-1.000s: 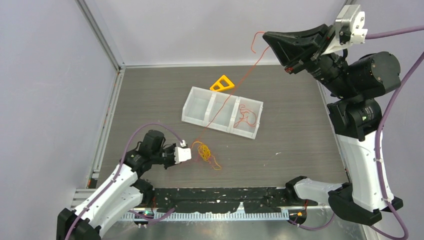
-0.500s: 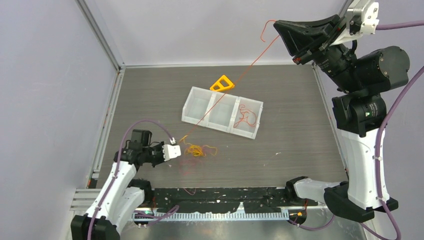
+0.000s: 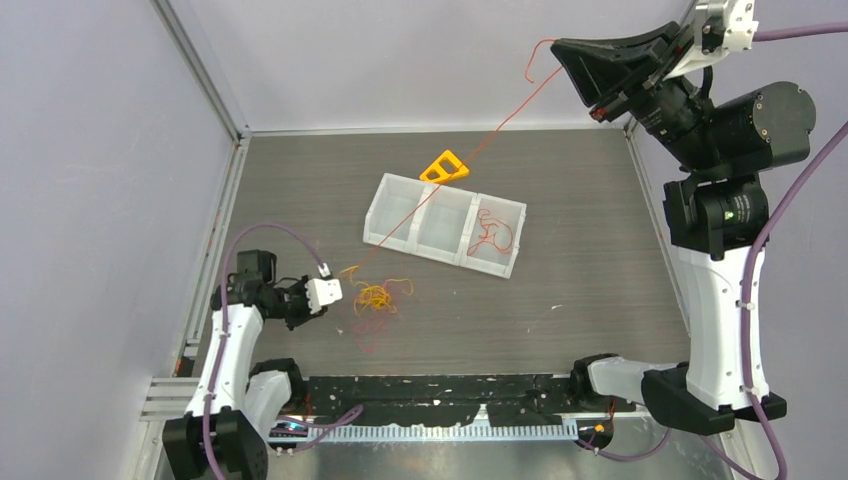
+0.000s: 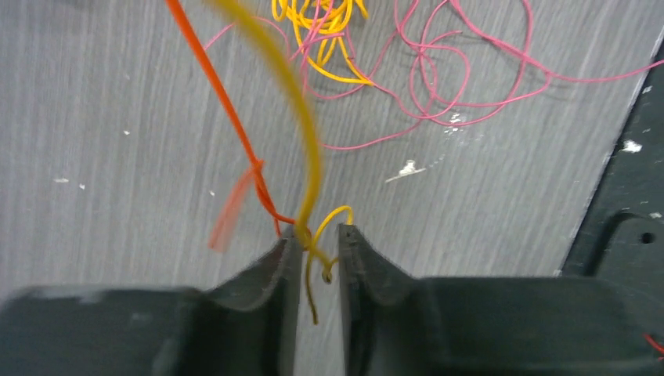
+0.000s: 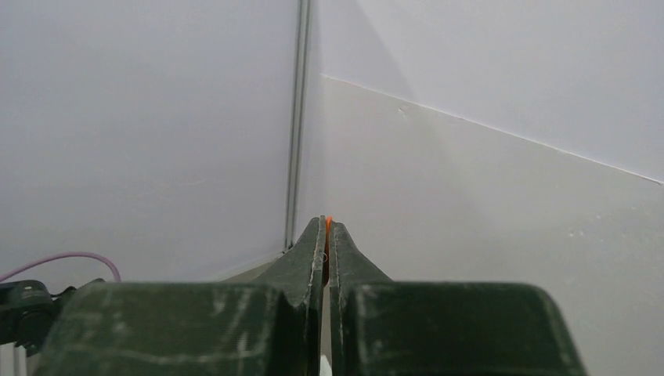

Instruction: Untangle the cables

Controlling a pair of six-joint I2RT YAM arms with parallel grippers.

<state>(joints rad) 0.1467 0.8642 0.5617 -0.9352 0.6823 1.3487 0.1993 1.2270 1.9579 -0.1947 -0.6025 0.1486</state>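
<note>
Top external view shows the orange cable stretched in a straight line above the left part of the white tray. It runs from the right tool, raised high beyond the far right corner of the tray, down to the left tool, which is low over the desk at the near left of the tray.

In the right wrist view the fingers are pressed together on the orange cable. In the left wrist view the fingers are nearly closed, and they are opening around the yellow cable at the place where it meets the orange one.

A yellow bundle and a loose pink cable lie on the desk just in front of the tray's left end. One red cable lies in the right compartment of the tray.
</note>
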